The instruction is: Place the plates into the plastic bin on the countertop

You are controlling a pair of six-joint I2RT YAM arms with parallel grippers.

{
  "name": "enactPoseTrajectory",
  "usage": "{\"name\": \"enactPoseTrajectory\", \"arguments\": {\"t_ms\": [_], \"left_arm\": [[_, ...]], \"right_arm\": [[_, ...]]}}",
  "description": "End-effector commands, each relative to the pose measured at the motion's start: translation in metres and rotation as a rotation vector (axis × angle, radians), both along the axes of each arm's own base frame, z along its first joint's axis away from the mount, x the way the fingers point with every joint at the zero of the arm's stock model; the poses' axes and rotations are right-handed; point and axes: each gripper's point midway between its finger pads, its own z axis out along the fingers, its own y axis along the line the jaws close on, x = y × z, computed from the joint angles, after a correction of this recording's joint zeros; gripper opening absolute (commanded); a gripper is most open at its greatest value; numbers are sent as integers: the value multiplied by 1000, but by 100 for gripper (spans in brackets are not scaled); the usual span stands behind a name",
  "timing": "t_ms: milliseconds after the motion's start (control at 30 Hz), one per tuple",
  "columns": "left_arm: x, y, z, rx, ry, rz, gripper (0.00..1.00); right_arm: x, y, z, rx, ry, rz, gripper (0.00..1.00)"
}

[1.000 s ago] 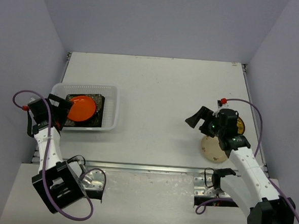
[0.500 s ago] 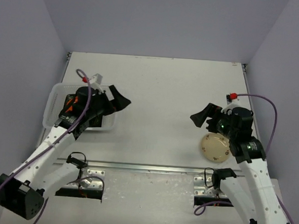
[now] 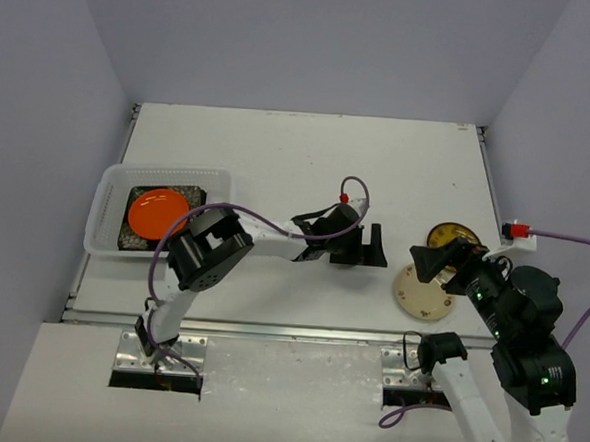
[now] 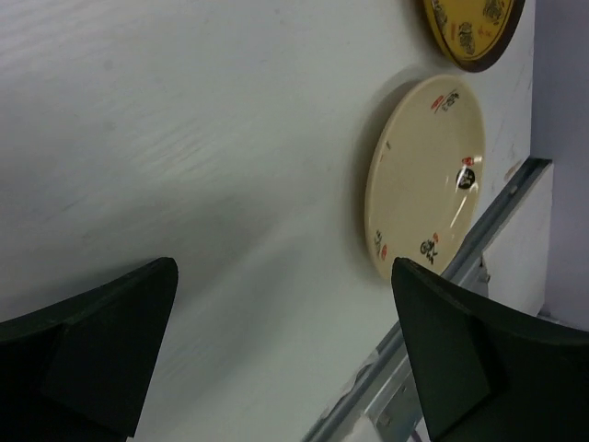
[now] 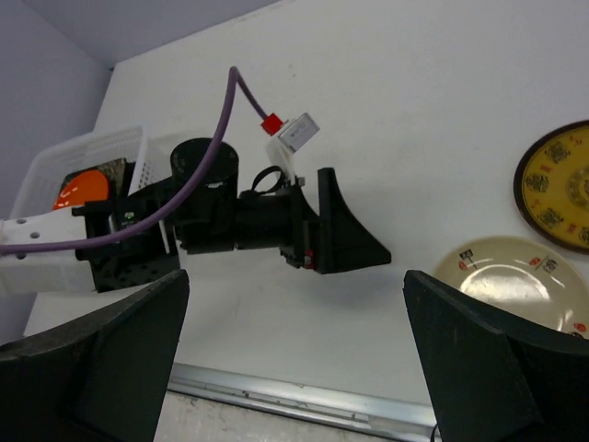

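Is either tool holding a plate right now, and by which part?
Nothing is held. The left tool and the right tool are both open and empty; the cream plate and the yellow plate lie on the countertop.

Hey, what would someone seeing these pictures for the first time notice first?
The left gripper, open, reaches out over the middle of the countertop, facing the cream plate and yellow plate near the right edge. At far left, a bright orange plate sits in the bin.
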Motion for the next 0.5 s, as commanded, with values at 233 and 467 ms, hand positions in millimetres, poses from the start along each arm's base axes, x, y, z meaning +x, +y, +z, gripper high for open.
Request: {"name": "enactPoseTrajectory", "arguments": {"t_ms": [233,467], "left_arm": [[-1,-76,-52,-20,101,-73,72],[-26,-83,-92,52,201,-182,41]], "right_arm": [[-14,-11,-41,-78,104,-22,99],[-11,-13,-51,-97,119,-24,99]]}}
